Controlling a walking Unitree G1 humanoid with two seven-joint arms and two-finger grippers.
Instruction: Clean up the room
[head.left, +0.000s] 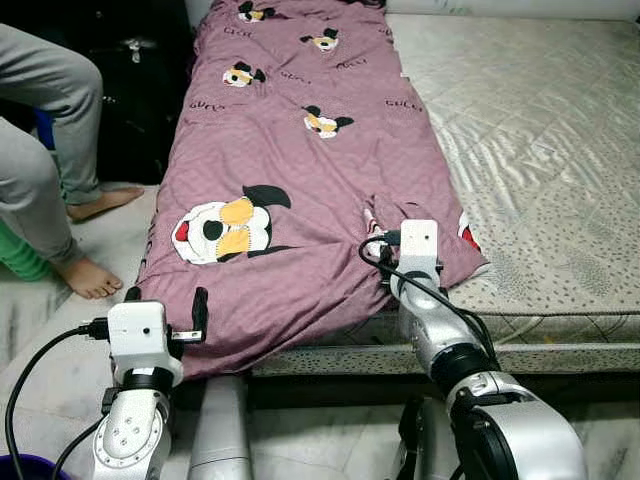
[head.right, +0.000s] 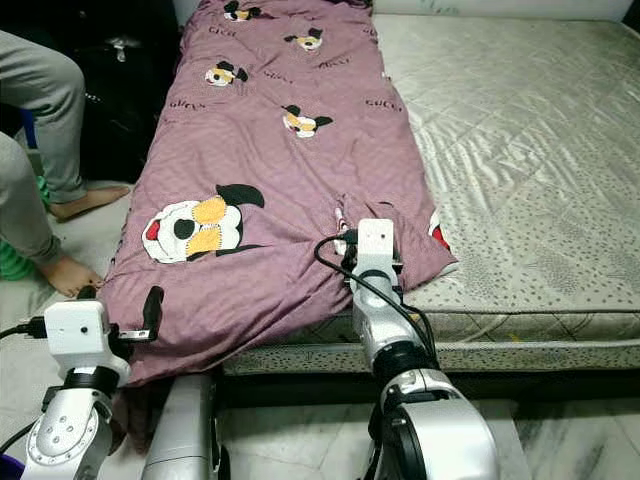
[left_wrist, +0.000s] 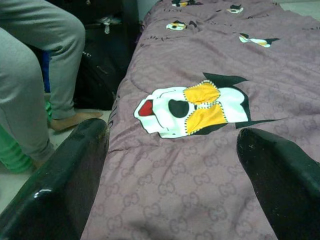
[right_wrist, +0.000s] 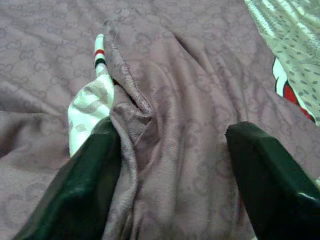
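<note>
Both grippers, left and right, spread wide over the quilt; a bunched fold lies between the right fingers, ungrasped. Tidying seems barely begun.

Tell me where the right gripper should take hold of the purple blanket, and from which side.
Grip the raised fold in the purple blanket near its foot-end edge, where the cloth bunches up off the mattress. Come in from the foot of the bed, low and forward. The right gripper already has its open fingers on either side of that ridge. Flat cloth elsewhere offers nothing to pinch.
</note>
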